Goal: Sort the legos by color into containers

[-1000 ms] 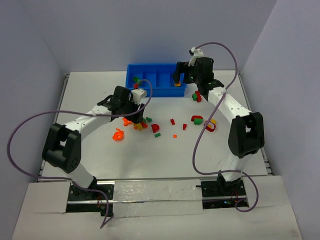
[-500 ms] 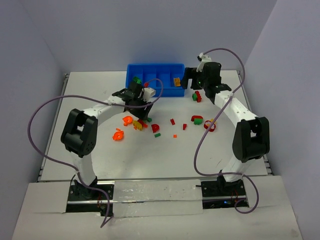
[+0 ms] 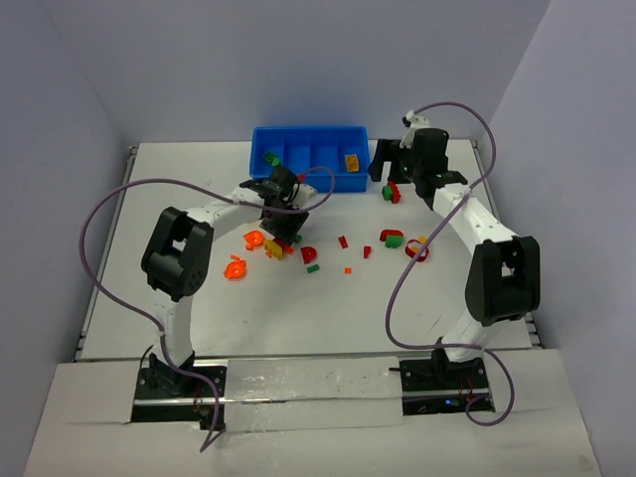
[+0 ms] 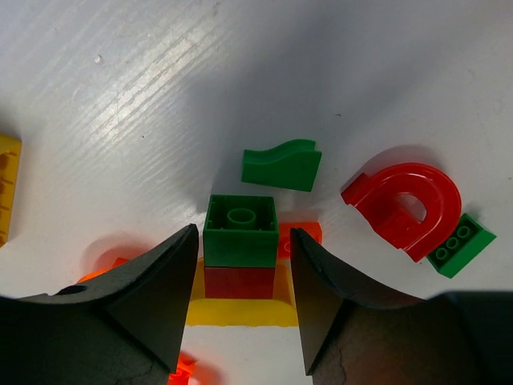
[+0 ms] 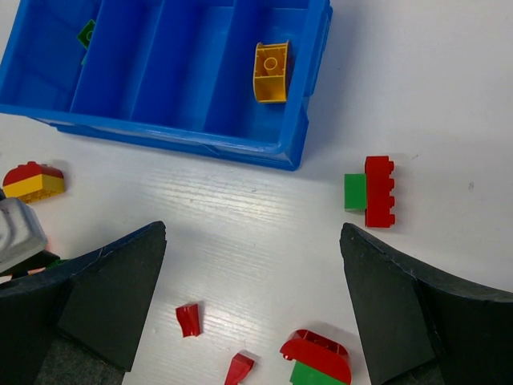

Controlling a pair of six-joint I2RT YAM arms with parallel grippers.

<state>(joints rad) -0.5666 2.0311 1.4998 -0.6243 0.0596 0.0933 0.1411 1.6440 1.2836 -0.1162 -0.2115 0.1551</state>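
Note:
In the left wrist view my left gripper (image 4: 242,241) stands open around a stack of legos, a green brick (image 4: 240,228) on a red one (image 4: 239,282) over a yellow piece (image 4: 240,311), with a thin gap on each side. From above, the left gripper (image 3: 282,227) is low over the lego cluster (image 3: 270,244). My right gripper (image 5: 253,233) hangs wide open over bare table beside the blue tray (image 5: 176,136), nothing between its fingers. The containers (image 3: 308,134) hold an orange-yellow brick (image 5: 271,72) in the rightmost compartment and a green piece (image 5: 86,34) in the leftmost.
A green curved piece (image 4: 280,164), a red arch (image 4: 409,204) and a flat green brick (image 4: 461,245) lie beyond the stack. A red-and-green pair (image 5: 370,191), a red dome on green (image 5: 315,361) and small red bits (image 5: 188,318) lie near the right gripper. An orange piece (image 3: 236,268) sits apart.
The left arm swung right and came down over the cluster, its jaws narrowing round the stack. The right gripper drew back rightward from over the tray, leaving the orange-yellow brick inside.

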